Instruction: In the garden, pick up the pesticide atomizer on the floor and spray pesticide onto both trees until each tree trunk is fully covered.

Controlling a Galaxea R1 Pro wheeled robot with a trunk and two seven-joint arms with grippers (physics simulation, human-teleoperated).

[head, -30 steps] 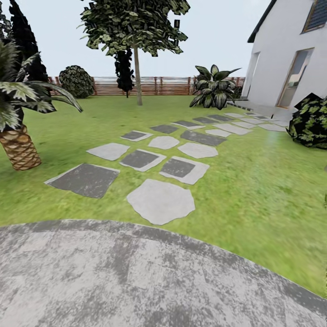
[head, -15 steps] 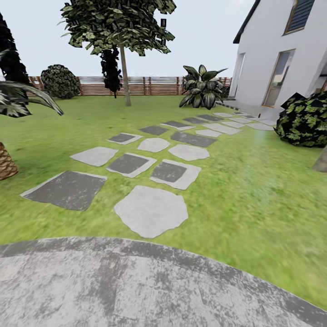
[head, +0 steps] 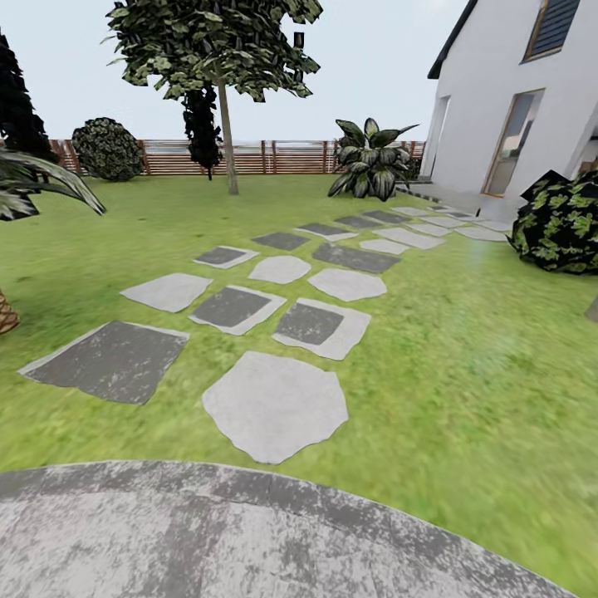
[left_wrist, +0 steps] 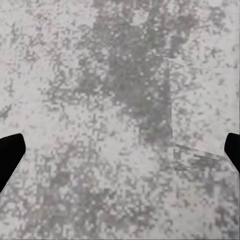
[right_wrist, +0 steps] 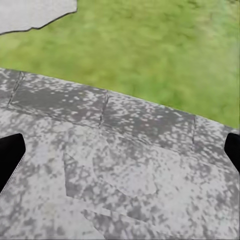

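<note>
The pesticide atomizer is out of view. One tree [head: 218, 50] with a thin pale tree trunk [head: 227, 145] stands far across the lawn by the fence. The grey paved floor [head: 249, 540] curves across the near part of the head view. My left gripper [left_wrist: 120, 155] hangs open over bare paving, its black fingertips [left_wrist: 10, 157] wide apart with nothing between them. My right gripper [right_wrist: 120, 155] is open too, above the paving where it meets the grass [right_wrist: 165, 55].
Stepping slabs [head: 274, 403] lead across the lawn to a white house [head: 515, 100] at the right. A dark bush [head: 561, 220] sits at the right, a palm frond [head: 41, 178] at the left. A wooden fence [head: 274, 158] closes the far side.
The whole head view has shifted: the camera has moved forward and turned right, so the palm at the left has slid almost out of frame. Nothing in the garden itself has moved.
</note>
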